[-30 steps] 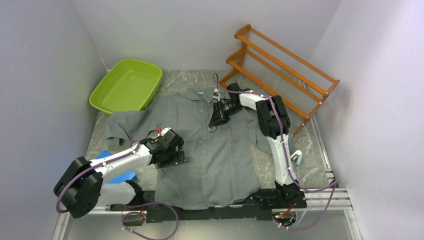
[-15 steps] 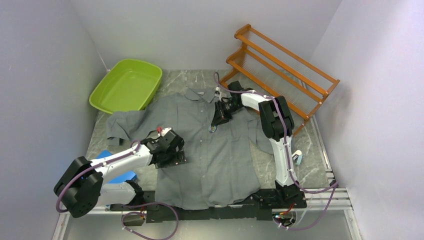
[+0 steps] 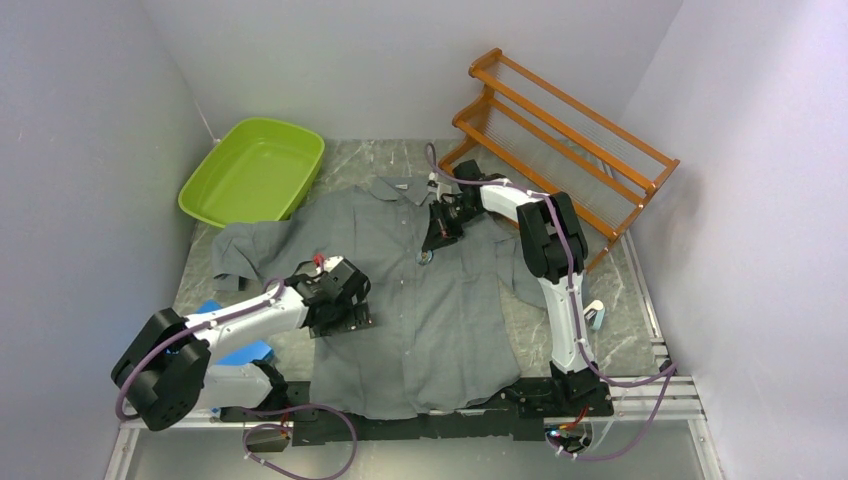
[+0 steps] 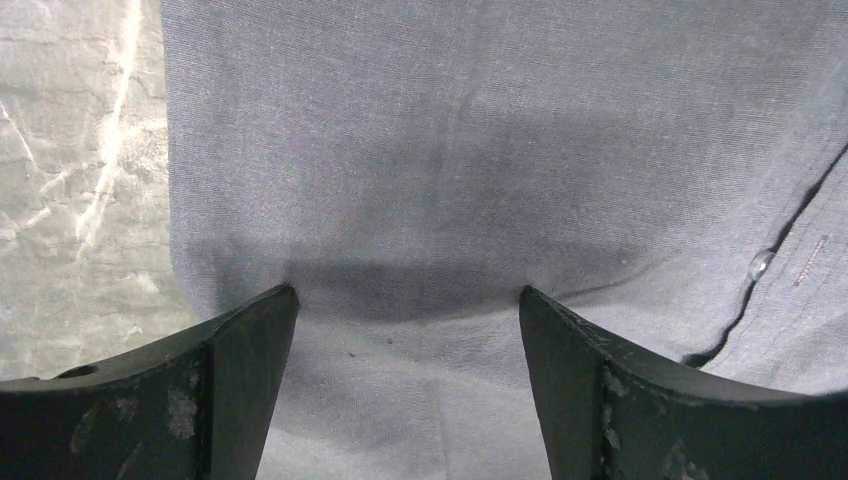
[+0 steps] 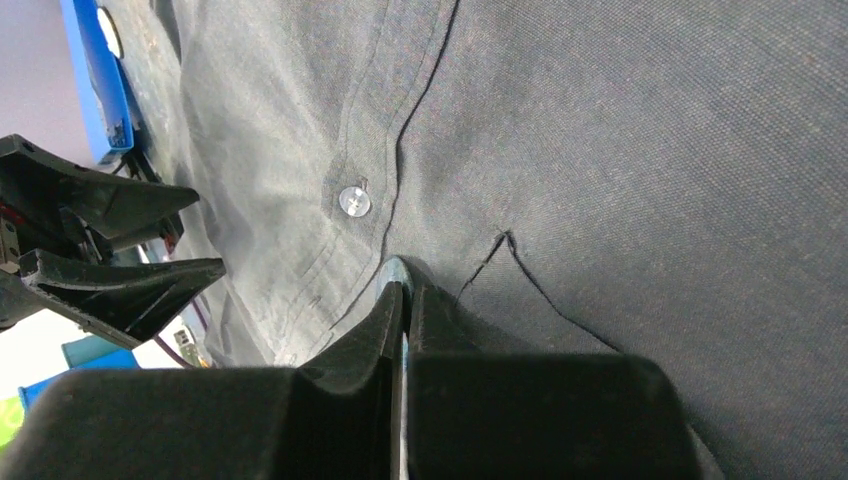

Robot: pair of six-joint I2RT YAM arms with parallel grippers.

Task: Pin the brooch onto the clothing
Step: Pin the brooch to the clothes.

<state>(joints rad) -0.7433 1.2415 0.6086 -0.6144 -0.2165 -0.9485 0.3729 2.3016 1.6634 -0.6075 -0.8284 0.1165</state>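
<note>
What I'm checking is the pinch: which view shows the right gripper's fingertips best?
The right wrist view: the right gripper sits close up, jaws shut, tips against the shirt beside a button. The top view shows it small and far; the left wrist view misses it.

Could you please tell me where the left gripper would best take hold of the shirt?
Probably the free side edge of the shirt, coming from the table side. It lies flat, so its middle offers nothing to pinch, while that edge sits beside the open left gripper, letting one finger slide underneath.
</note>
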